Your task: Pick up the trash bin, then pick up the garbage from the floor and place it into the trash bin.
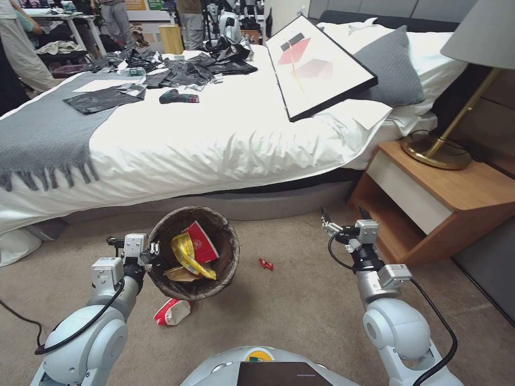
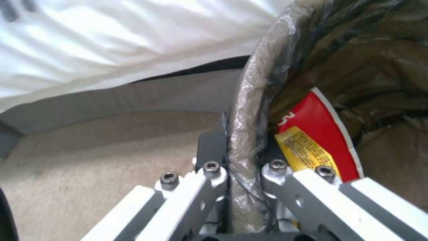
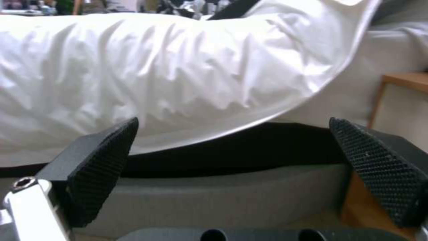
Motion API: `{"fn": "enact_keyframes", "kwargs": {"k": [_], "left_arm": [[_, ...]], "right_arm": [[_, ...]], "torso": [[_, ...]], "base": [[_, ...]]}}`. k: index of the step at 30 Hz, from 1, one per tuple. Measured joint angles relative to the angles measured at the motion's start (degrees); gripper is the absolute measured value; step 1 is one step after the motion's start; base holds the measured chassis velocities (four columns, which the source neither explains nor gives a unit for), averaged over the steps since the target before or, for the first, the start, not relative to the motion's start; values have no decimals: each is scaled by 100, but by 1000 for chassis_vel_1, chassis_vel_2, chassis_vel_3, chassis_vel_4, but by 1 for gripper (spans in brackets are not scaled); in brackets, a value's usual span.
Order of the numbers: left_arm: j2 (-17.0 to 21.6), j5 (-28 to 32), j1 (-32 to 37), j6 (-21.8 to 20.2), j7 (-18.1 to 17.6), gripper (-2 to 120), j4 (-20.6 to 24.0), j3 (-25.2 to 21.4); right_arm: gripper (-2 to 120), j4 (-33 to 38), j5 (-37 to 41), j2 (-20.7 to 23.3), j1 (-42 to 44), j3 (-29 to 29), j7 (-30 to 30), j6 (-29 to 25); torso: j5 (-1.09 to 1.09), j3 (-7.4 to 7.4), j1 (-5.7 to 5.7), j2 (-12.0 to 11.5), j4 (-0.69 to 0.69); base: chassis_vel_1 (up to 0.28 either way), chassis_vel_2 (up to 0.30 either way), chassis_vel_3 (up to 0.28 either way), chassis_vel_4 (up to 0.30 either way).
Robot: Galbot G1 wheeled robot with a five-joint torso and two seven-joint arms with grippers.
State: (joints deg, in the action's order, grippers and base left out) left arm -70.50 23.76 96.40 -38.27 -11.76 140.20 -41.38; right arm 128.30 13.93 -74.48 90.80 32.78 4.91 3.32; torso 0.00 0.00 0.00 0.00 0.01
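Your left end effector is clamping the bag-lined rim of the trash bin, holding it above the carpet beside the bed. Your right end effector is hovering wide open and empty, while a red-white carton and a red scrap are lying on the floor.

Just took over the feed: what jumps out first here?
The left pincer is clamped on the rim of the trash bin, which already holds a red carton and yellow wrapper. A red-white carton and small red scrap lie on the carpet; the right pincer hangs open near the nightstand.
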Motion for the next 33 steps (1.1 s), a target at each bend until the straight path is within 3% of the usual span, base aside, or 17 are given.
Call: {"fn": "enact_keyframes", "kwargs": {"k": [13,19,24,33], "left_arm": [[-23,-90,24,36,-15,2,-1,21],[1,-109,32,43,-10,2,0,55],[24,-116,56,45,-9,2,28,60],[114,-66,-5,46,-6,2,32,73]], "right_arm": [[100,-189,247,172,-223,-27,-56,197],[100,-608,858,717,-730,-318,-104,829],[100,-1312,1557,1426,-1410,-938,157,1560],[100,-2227,2123,1877,-2144,-1661,222,2059]], "torso": [[0,0,0,0,-2],[1,0,0,0,-1],[0,1,0,0,-1],[1,1,1,0,-2]], "base": [[35,39,31,31],[0,0,0,0],[0,0,0,0],[0,0,0,0]]}}
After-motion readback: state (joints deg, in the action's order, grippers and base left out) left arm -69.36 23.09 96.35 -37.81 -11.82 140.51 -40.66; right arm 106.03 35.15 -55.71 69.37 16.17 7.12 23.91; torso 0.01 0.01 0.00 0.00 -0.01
